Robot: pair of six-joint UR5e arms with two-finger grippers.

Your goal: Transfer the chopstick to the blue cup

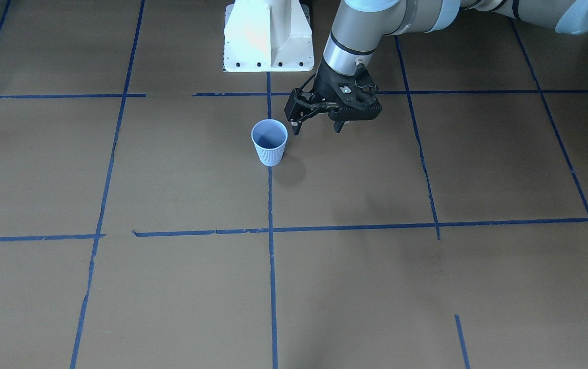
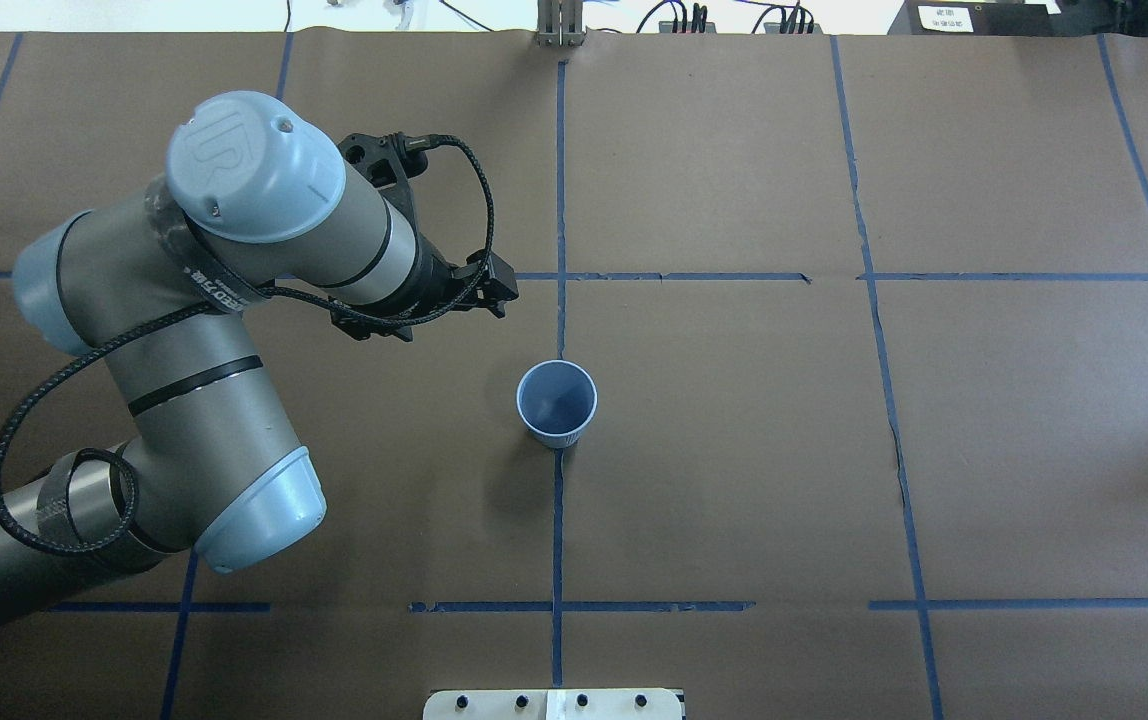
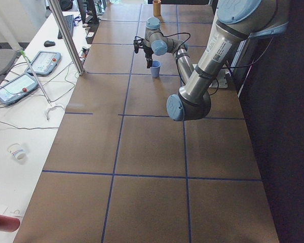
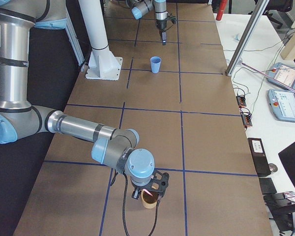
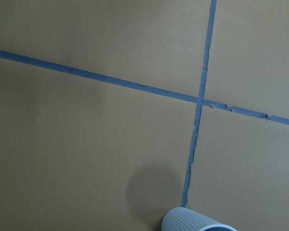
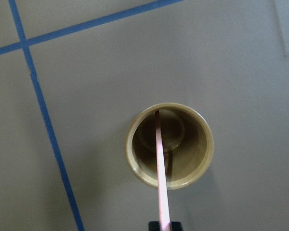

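The blue cup [image 1: 270, 143] [image 2: 556, 402] stands upright on the brown table, with nothing inside it. My left gripper [image 1: 317, 129] [image 2: 482, 292] hovers just beside it, on the robot's side, open and holding nothing. The cup's ribbed side and part of its rim [image 5: 192, 222] show at the bottom of the left wrist view. At the far right end of the table my right gripper [image 4: 147, 191] hangs over a tan wooden cup [image 6: 202, 144] [image 4: 148, 201]. It is shut on the pinkish chopstick [image 6: 160, 163], whose lower end sits inside that cup.
Blue tape lines cross the table. The white robot base [image 1: 268, 36] stands behind the blue cup. A side bench [image 4: 280, 93] with tablets and cables runs along the operators' edge. A metal post [image 4: 246, 39] rises at that edge.
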